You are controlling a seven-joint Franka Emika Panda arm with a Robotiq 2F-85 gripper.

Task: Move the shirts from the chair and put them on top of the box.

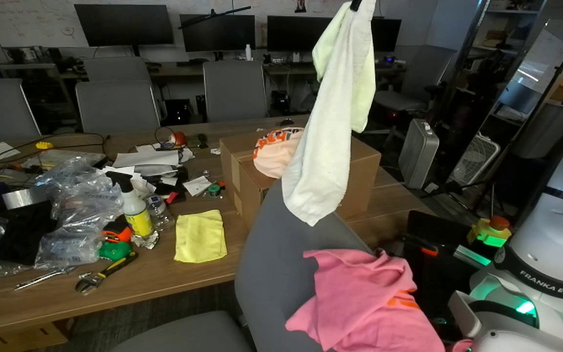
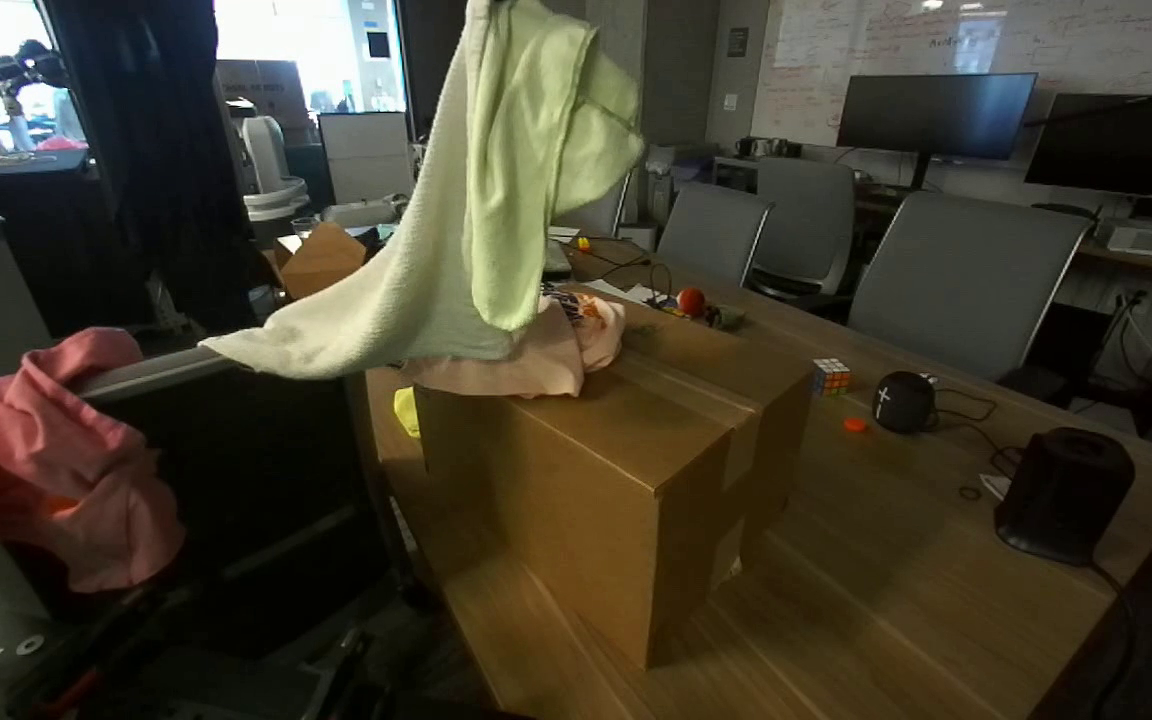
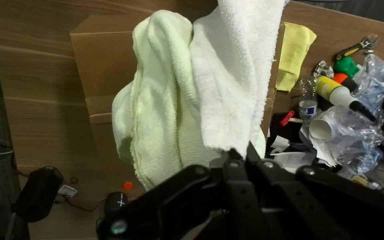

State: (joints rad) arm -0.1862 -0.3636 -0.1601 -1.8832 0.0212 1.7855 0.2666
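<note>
At the lower left of an exterior view, the pink shirt [image 2: 76, 440] is being carried by the back of the chair [image 2: 256, 430]. In the upper middle, a pale green-and-white cloth [image 2: 526, 200] is being dangled, its low corner reaching the chair's edge, contact uncertain. Partly hidden by its hem, the peach shirt [image 2: 546, 365] is being supported on top of the box [image 2: 576, 480]. Low in the middle of the wrist view, the pincer [image 3: 243, 154] is being held all but closed, a pinch of that cloth being gripped.

A set-down on the box is probably being aimed at, though towelling rather than a shirt is being suggested by the weave. Extra height is being called for first, lest the corner be snagged; release is best being saved until the hem is being borne from below, without the peach shirt being swept off.

Left of centre in an exterior view, a spray bottle [image 1: 137, 215] and a clear bottle [image 1: 159, 210] are being supported by the worktop [image 1: 164, 269], their levels unclear. At centre, the box's contents are being hidden by taped flaps; to the right, those of a silver case [image 1: 419, 154] by its closed shell.
</note>
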